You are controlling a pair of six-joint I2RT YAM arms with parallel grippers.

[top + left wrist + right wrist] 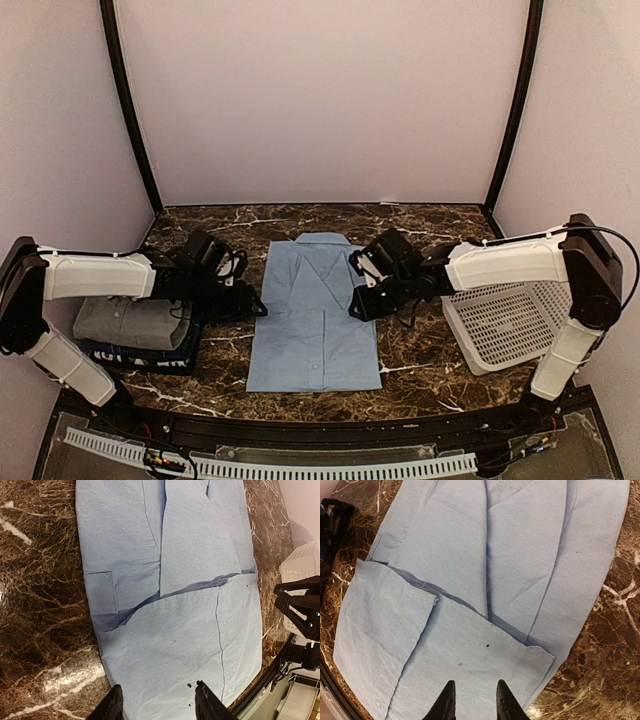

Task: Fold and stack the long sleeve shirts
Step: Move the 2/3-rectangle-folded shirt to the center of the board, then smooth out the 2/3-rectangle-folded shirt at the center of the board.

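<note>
A: Since the scene is to be read from the left, what is found outboard of the left pincer (159,687)?

B: The grey shirt (125,318) is seen folded on top of the navy shirt (130,355), on the outer side of that pincer, partly under its arm. The pincer is held about half open with nothing gripped; only cloth is seen below its fingers.

A: And between the two pincers?

B: The light blue shirt (315,320) is laid flat on the table (420,360) with its sleeves turned in. One long edge lies under the left pincer, the other under the right pincer (475,684). That one is parted only narrowly, and nothing is held in it.

A: Beyond it?

B: The basket (515,325) is set well apart on its outer side and is not needed.

A: How is the step to be done well?

B: A fold of the long panel is judged to be next. Both edges should be pinched at matching heights, all layers together, so that the tucked sleeves are not dragged out. The cloth should be lifted evenly and laid over squarely.
</note>
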